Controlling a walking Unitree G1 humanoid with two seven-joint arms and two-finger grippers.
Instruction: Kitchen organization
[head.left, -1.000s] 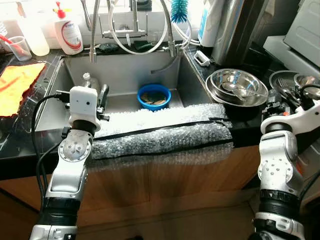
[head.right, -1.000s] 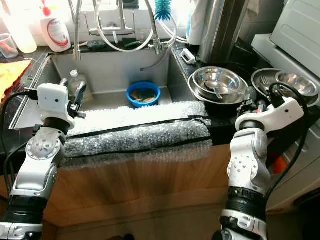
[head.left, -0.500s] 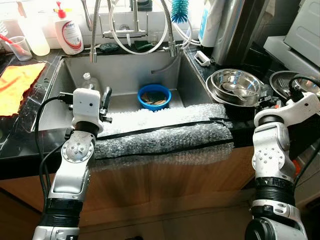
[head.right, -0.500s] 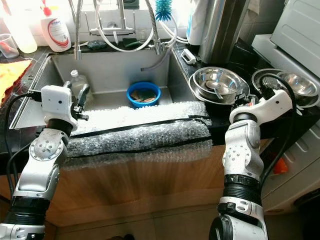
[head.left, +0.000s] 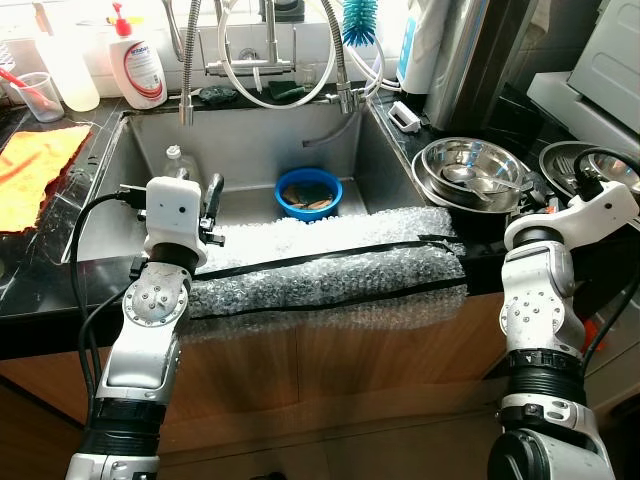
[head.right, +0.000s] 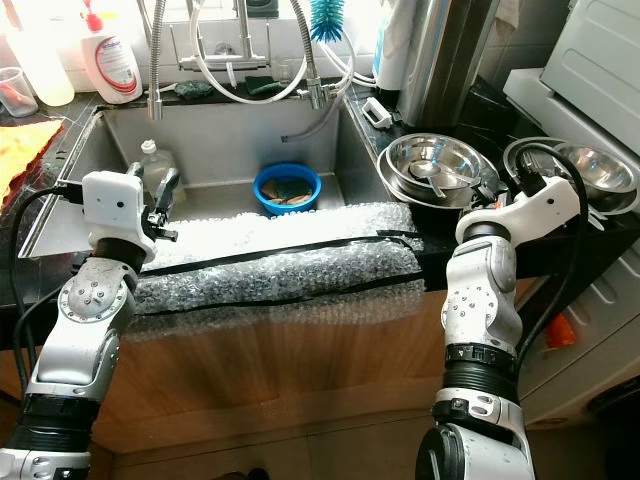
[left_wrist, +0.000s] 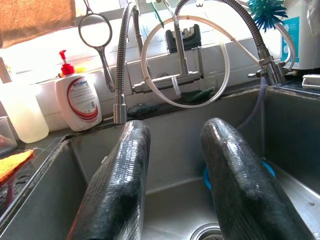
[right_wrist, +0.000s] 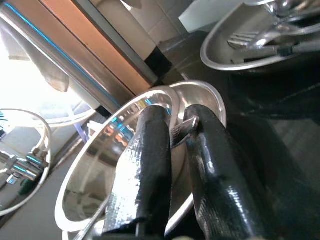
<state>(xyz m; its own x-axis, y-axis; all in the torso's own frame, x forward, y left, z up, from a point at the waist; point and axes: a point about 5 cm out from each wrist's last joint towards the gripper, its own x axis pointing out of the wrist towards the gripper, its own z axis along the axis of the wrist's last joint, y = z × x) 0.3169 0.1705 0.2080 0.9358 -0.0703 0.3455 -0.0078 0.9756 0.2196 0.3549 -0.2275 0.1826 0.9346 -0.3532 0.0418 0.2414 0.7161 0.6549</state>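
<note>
Broadly, the kitchen organizing looks barely under way, judging by how much remains scattered. A stainless steel sink (head.left: 250, 160) holds a small blue plastic bowl (head.left: 308, 193) with scraps of something brownish inside, near the middle of the basin, and a small clear plastic bottle (head.left: 177, 163) stands at the basin's left side. A sheet of bubble wrap crossed by black tape (head.left: 330, 268) is draped over the sink's front edge.

On the dark counter to the right of the sink sits a stack of shiny steel mixing bowls (head.left: 472, 172) with a spoon lying in the top one. Further right, a second steel bowl holding forks and other utensils (head.right: 590, 166) is also waiting. At the back left stand a white soap dispenser with a red pump (head.left: 138, 62) and an orange cloth (head.left: 35, 170) on the counter.

The right gripper (right_wrist: 172, 145) has its two black fingers around the handle of the spoon in the top bowl, with a narrow gap between them that seems to pinch the handle; the grasp looks started, not settled. The left gripper (left_wrist: 175, 175) hovers over the sink with fingers spread moderately, holding nothing. The bowls look smooth, rigid and likely slippery.
</note>
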